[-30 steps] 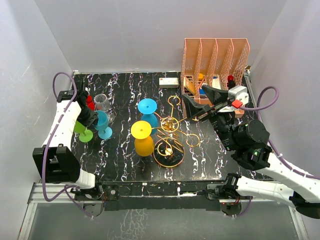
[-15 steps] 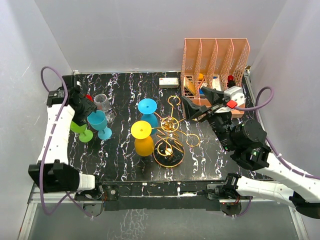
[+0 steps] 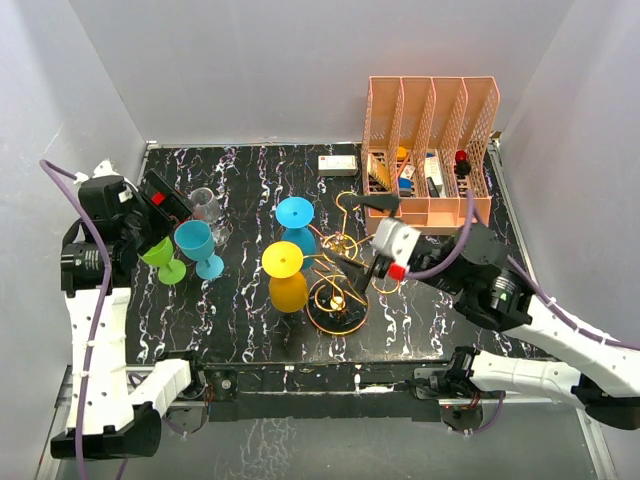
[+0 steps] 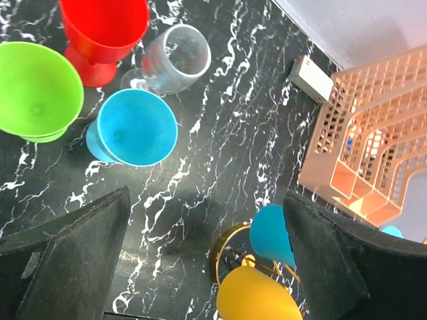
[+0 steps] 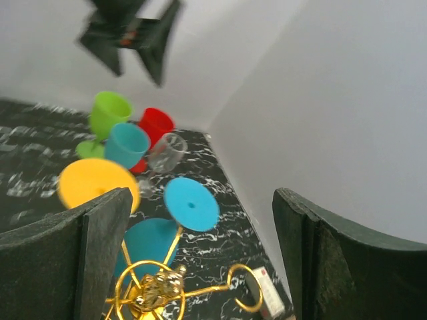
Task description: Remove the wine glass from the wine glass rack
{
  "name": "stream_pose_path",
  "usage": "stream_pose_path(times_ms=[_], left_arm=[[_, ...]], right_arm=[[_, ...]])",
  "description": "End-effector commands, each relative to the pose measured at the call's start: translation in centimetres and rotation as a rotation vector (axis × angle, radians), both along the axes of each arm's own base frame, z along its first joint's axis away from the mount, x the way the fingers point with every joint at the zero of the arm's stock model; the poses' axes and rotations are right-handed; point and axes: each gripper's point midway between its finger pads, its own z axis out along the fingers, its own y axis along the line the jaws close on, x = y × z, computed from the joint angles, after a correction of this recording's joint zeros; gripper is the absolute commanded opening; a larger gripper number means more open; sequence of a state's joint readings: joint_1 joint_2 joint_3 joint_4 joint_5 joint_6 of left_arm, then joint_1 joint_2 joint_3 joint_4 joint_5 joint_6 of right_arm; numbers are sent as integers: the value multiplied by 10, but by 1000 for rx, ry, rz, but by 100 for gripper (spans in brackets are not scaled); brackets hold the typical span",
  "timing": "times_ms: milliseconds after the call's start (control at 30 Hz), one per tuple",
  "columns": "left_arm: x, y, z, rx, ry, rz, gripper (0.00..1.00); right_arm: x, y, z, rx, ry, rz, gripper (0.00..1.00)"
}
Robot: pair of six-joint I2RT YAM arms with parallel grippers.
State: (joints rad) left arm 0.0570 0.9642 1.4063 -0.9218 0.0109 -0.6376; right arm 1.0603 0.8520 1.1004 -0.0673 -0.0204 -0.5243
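Nearest you, the gold wire wine glass rack [image 5: 157, 290] stands on the black marbled tabletop [image 3: 250, 330], a little right of centre. Two glasses hang upside down from its looped arms: a yellow plastic wine glass [image 3: 285, 265] on the near left side and a sky-blue plastic wine glass [image 3: 295, 213] just behind it. Your right claw [image 5: 201, 195] hovers over the rack's right side, fingers spread wide with nothing between them and clear of both hanging glasses. Whether it touches the wire is not clear. Over on the left, your left claw [image 4: 205, 200] hangs just as wide and empty above a cluster of upright glasses on the tabletop. These are a lime-green plastic goblet [image 4: 37, 90], a teal plastic goblet [image 4: 133, 127] just beside it, and behind them a red plastic goblet [image 4: 103, 27] and a clear wine glass [image 4: 175, 59]. At the far edge lies a small white box [image 3: 338, 163], and the orange slotted file organizer [image 3: 430, 120] stands in the far right corner.
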Motion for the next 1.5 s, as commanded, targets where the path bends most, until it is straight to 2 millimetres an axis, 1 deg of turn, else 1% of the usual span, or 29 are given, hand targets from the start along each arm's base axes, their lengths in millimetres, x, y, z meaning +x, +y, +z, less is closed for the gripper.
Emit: stream_pose_path(times_ms=[0,100,167,233,333,400,500,533,600,633,700,800,833,867,967,1033,1133,1300,1467], left_arm=[[6,-22,-6,-18,-14,-163,97],[1,-29,-10,-8,-17,-213,97],[-3,-33,-15,9,-12,-235,97],[-5,-40,-17,23,-7,-271,97],[-8,-48,-19,37,-1,-308,97],[-9,-54,-19,43,-4,-337,97],[-8,-61,-18,48,-11,-372,97],[-7,-62,-17,48,-15,-377,97],[-7,-63,-14,50,-30,-382,97],[-7,-62,-12,51,-40,-380,97],[-7,-61,-9,52,-61,-364,97],[-12,-58,-13,30,-77,-327,97],[-13,-58,-15,18,-78,-318,97],[-15,-59,-17,5,-82,-312,97],[-16,-63,-22,-29,-90,-310,97],[-17,-64,-25,-33,-82,-312,97],[-16,-60,-25,-16,-74,-298,97],[-16,-60,-18,-13,-107,-301,97],[-17,-60,-19,-10,-110,-302,97]], right_arm=[[-58,33,-16,-234,-252,374,95],[-72,47,-26,-267,-247,498,96],[-78,55,-35,-298,-229,560,93],[-76,63,-43,-330,-181,583,89],[-74,70,-46,-339,-114,594,86],[-68,74,-45,-318,-68,569,86],[-51,77,-39,-284,-7,478,86],[-45,78,-35,-277,15,447,84],[-37,83,-34,-290,83,418,78],[-38,85,-34,-306,105,427,75],[-45,89,-35,-311,147,464,74],[-52,96,-27,-260,228,475,74],[-54,100,-31,-266,259,470,74],[-57,103,-29,-269,273,466,74],[-65,116,-43,-329,303,413,73],[-66,119,-50,-357,293,360,73],[-68,119,-53,-370,270,313,73],[-58,118,-64,-413,259,232,73],[-48,118,-79,-464,260,175,73]])
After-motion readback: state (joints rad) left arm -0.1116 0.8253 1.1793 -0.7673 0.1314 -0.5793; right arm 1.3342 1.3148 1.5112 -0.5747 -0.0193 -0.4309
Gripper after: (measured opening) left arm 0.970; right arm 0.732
